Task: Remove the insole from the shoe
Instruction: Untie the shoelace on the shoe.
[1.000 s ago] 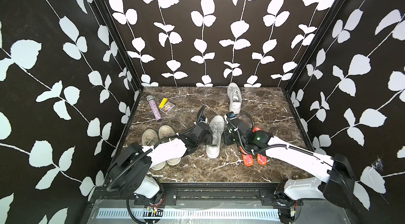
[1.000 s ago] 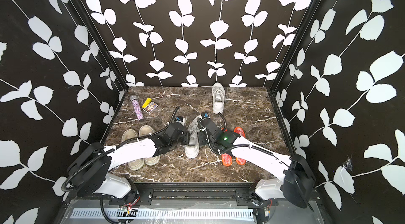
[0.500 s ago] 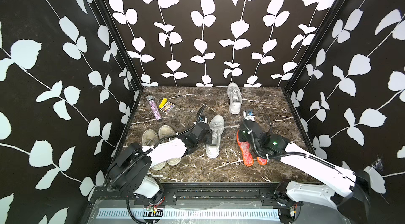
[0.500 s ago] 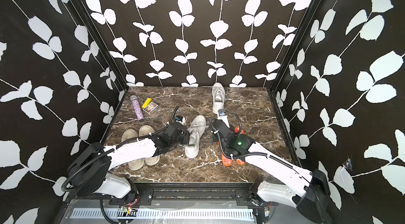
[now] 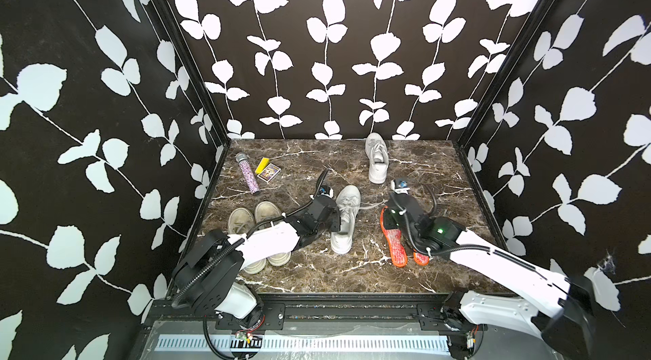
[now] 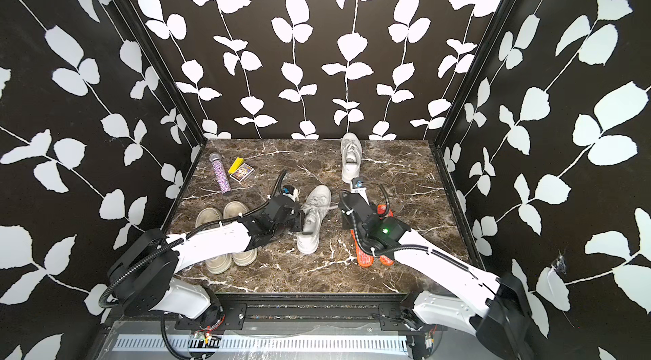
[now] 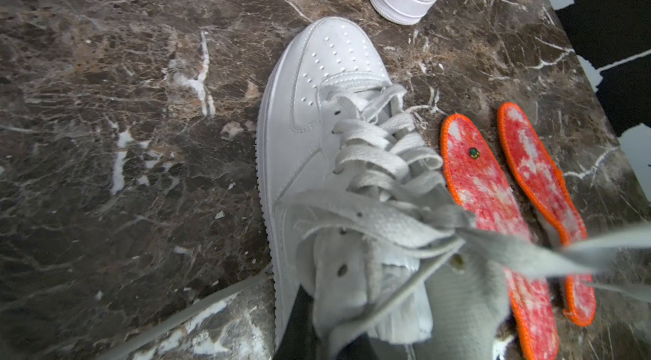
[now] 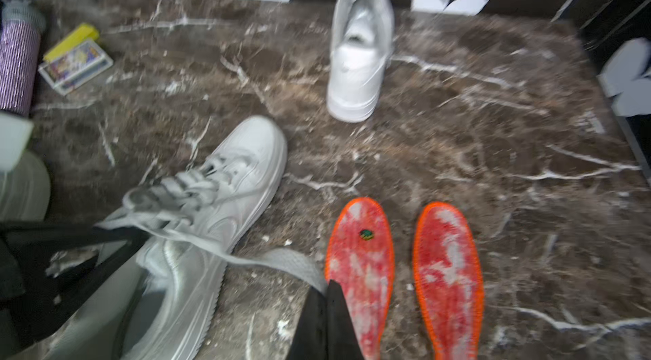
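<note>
A white lace-up shoe [image 5: 346, 221] [image 6: 313, 222] lies mid-table, toe pointing away and slightly right. My left gripper [image 5: 335, 224] [image 7: 327, 337] is shut on the upper's edge beside the shoe's opening. Two red insoles with orange rims [image 5: 394, 243] [image 8: 363, 263] lie flat side by side on the marble, right of the shoe. My right gripper [image 5: 385, 204] [image 8: 327, 289] stands over the near insole's end, fingers shut. The shoe's lace [image 7: 581, 249] runs slack into its tips. I cannot tell what lies inside the shoe.
A second white shoe [image 5: 376, 159] stands near the back wall. Two beige shoes [image 5: 253, 231] sit at the left, partly under my left arm. A glittery purple tube [image 5: 249, 175] and a small card box [image 5: 268, 172] lie at the back left. Walls enclose three sides.
My right gripper has left the shoe's opening and moved right and back, drawing the lace out. The shoe's toe has not turned. The left gripper has stayed on the shoe.
</note>
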`<state>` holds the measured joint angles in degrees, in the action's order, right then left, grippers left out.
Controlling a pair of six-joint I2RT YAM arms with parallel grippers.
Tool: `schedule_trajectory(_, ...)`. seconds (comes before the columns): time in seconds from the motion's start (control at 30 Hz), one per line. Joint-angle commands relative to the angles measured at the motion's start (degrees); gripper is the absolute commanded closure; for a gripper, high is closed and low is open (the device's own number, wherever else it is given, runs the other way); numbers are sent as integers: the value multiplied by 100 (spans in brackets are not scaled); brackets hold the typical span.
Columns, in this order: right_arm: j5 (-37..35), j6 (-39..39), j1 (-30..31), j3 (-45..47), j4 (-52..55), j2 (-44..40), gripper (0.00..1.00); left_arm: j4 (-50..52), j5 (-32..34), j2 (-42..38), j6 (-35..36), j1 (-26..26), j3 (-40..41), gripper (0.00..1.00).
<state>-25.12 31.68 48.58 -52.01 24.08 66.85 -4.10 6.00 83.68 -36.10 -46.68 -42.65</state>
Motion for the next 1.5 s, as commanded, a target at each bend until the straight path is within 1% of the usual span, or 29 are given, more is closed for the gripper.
schedule_trajectory(0.0, 882, -75, -24, -300, -291, 393, 100, -255, -339, -199, 192, 10, 117, 100)
schedule_trajectory(0.07, 1433, -65, -24, -391, -446, 705, 100, -284, -401, -233, 277, -41, 136, 100)
schedule_trajectory(0.13, 1812, -24, -24, -422, -606, 953, 100, -278, -446, -267, 362, -86, 143, 100)
schedule_trajectory(0.2, 1951, 12, -17, -462, -648, 1192, 100, -250, -464, -302, 393, -118, 167, 100)
schedule_trajectory(0.23, 1974, 14, -15, -484, -637, 1298, 100, -236, -472, -323, 392, -122, 198, 97)
schedule_trajectory(0.27, 1976, -1, -15, -507, -609, 1377, 94, -233, -485, -344, 382, -123, 234, 94)
schedule_trajectory(0.33, 1954, -42, -15, -537, -569, 1443, 76, -224, -486, -417, 370, -123, 312, 88)
schedule_trajectory(0.43, 1868, -196, -7, -600, -540, 1397, 56, -213, -456, -573, 360, -128, 469, 78)
schedule_trajectory(0.53, 1847, -460, 6, -757, -521, 1388, 43, -221, -338, -701, 317, -121, 650, 69)
schedule_trajectory(0.63, 1931, -776, 71, -976, -521, 1532, 36, -309, -349, -765, 251, -123, 791, 60)
schedule_trajectory(0.77, 1981, -1114, 223, -1240, -458, 1856, 33, -371, -380, -816, 192, -122, 871, 57)
schedule_trajectory(0.83, 1879, -1215, 312, -1345, -364, 1994, 33, -381, -357, -869, 173, -122, 914, 55)
schedule_trajectory(1.0, 1697, -1003, 363, -1430, -268, 2126, 30, -399, -345, -955, 206, -122, 981, 49)
schedule_trajectory(1.13, 1366, -760, 375, -1483, -164, 2190, 32, -408, -396, -940, 226, -123, 998, 49)
schedule_trajectory(1.3, 817, -649, 373, -1536, 115, 2292, 35, -442, -389, -965, 200, -122, 1081, 49)
schedule_trajectory(1.47, 788, -598, 374, -1520, 168, 2328, 34, -500, -392, -1042, 200, -126, 1179, 47)
